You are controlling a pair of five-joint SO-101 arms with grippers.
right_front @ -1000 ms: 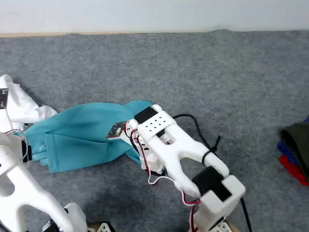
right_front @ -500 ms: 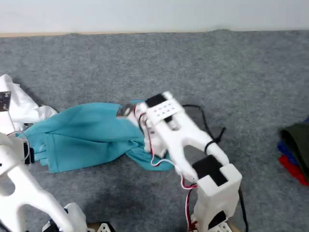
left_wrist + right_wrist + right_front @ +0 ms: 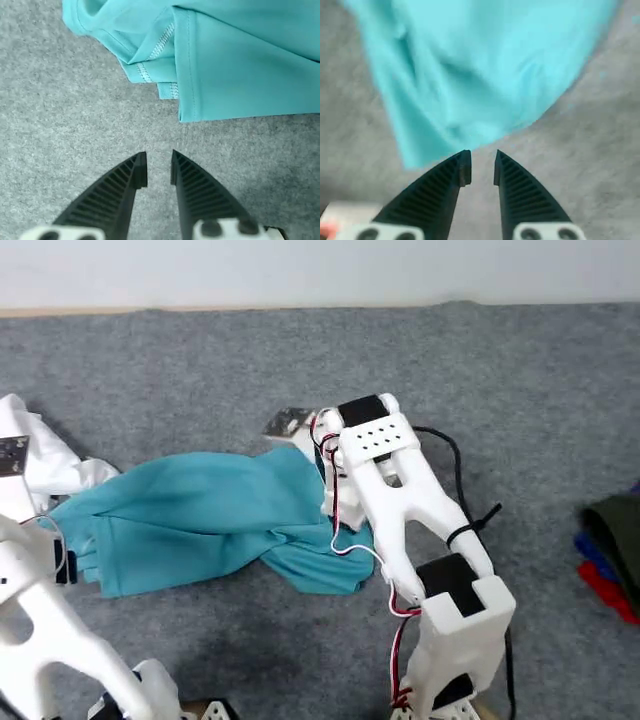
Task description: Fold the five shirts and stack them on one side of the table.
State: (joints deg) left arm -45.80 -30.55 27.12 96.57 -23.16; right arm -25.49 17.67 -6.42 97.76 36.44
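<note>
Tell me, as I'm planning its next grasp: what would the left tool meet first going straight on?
The left tool would likely meet the bare mat, just short of the teal shirt; depth is unclear, so it might catch the hem instead.

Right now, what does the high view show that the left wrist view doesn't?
High view adds: a white shirt at the left edge, a dark, blue and red cloth stack at the right edge, and the right arm over the right end of the teal shirt. Left wrist view adds: stitched hems close up, and the left gripper, fingers slightly apart, above bare table just short of the cloth. Shared: the teal shirt, lying crumpled on the grey table.
</note>
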